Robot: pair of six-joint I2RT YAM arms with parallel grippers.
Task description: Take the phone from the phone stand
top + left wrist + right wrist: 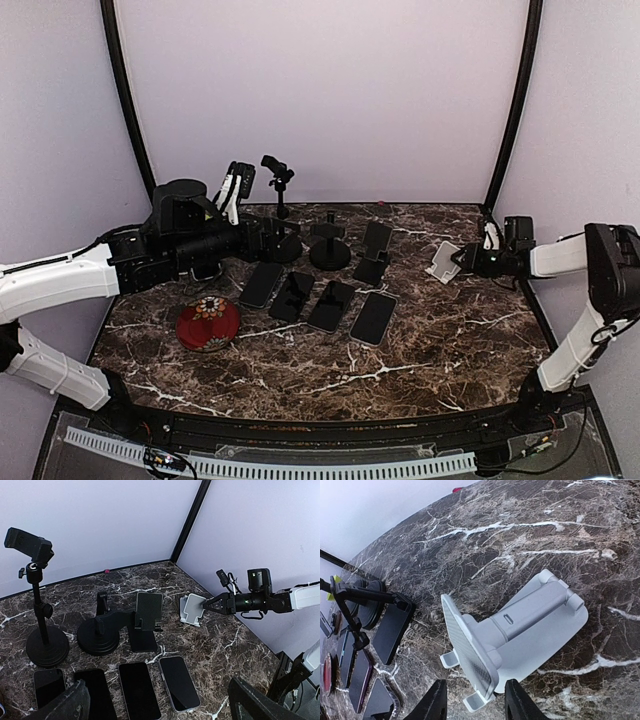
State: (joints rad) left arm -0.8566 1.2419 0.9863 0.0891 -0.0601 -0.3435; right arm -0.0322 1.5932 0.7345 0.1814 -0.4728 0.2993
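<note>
Four flat phones [373, 318]; black stand [142, 641] mid-table is empty, so we judge lift done. We see left gripper [157, 687] wide, empty, facing it; right gripper [476, 690] part-open astride white stand [520, 630] lip, gripping nothing.

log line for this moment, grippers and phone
left gripper open, empty | right gripper open at white stand | phone flat on table, untouched

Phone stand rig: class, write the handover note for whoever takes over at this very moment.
Left gripper: open, off the table, holding nothing.
Right gripper: open, fingers either side of the empty white stand at its front edge.
Phone: lying flat on the table, neither gripper on it.
Done: the phone is off the stand.
Left: no phone to lift off a stand.
</note>
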